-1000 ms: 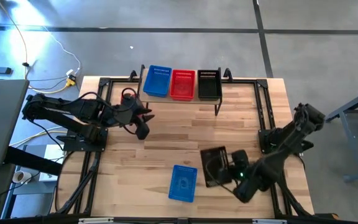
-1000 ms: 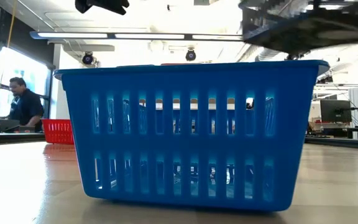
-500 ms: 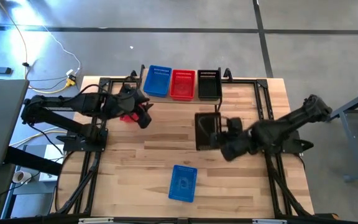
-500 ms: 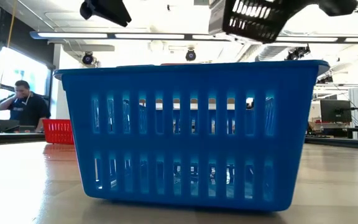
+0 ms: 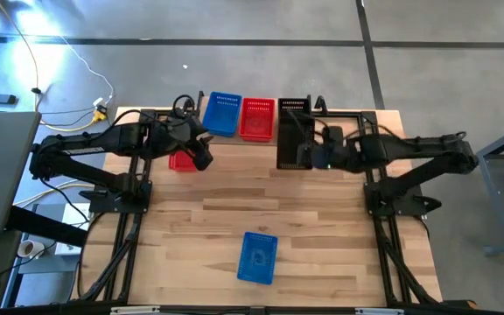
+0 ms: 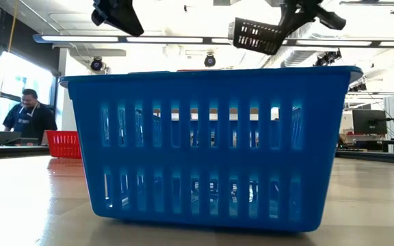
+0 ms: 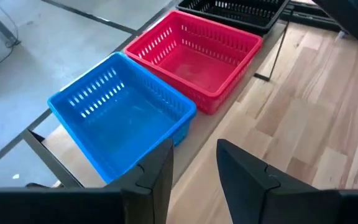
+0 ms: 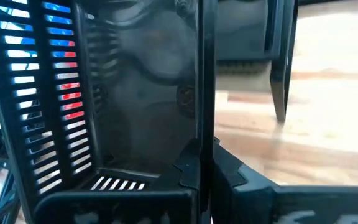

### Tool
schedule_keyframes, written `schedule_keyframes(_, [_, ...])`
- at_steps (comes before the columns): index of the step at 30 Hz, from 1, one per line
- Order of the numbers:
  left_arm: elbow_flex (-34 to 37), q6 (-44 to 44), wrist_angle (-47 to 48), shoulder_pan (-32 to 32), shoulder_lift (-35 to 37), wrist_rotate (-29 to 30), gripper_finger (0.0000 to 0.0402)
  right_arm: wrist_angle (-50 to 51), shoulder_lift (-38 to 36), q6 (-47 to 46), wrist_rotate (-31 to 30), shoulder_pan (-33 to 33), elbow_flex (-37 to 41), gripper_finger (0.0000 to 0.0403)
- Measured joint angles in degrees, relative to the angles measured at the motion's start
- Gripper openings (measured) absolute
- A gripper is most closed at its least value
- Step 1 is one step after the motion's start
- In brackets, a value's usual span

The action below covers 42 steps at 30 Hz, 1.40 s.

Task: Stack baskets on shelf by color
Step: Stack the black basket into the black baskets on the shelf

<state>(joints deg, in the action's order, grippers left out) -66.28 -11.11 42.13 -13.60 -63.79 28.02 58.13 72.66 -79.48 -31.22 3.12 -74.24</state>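
Stretching shelfward, right claw (image 5: 311, 150) gripping black basket (image 5: 292, 147), apparently tilted

Two dark jointed arms on black frame mounts, left claw (image 7: 194, 171) with flat black fingers

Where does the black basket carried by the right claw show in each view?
High view: the held black basket, by the shelf's black basket.
Low view: upper middle, tilted, in the air.
Left wrist view: not identifiable.
Right wrist view: fills the left.
Shared landmark: the red basket on the shelf.
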Motion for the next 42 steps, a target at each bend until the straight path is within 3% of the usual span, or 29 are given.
schedule_keyframes(8, [0.0, 1.5, 0.0, -1.4, 0.0, -2.7, 0.0115, -8.4, -0.3, 12.5, 8.2, -10.8, -0.2, 0.0000])
schedule_keyframes(14, [0.0, 2.3, 0.0, -1.4, 0.0, -2.5, 0.0115, -6.8, -0.3, 19.1, 11.9, -18.0, -4.8, 0.0000])
schedule_keyframes(25, [0.0, 2.3, 0.0, -1.4, 0.0, -2.5, 0.0115, -4.4, -0.1, 24.3, 24.8, -32.5, -8.6, 0.0000])
schedule_keyframes(42, [0.0, 2.1, 0.0, -1.4, 0.0, -2.3, 0.0115, -0.9, 7.7, 26.5, 37.9, -39.1, -8.6, 0.0000])
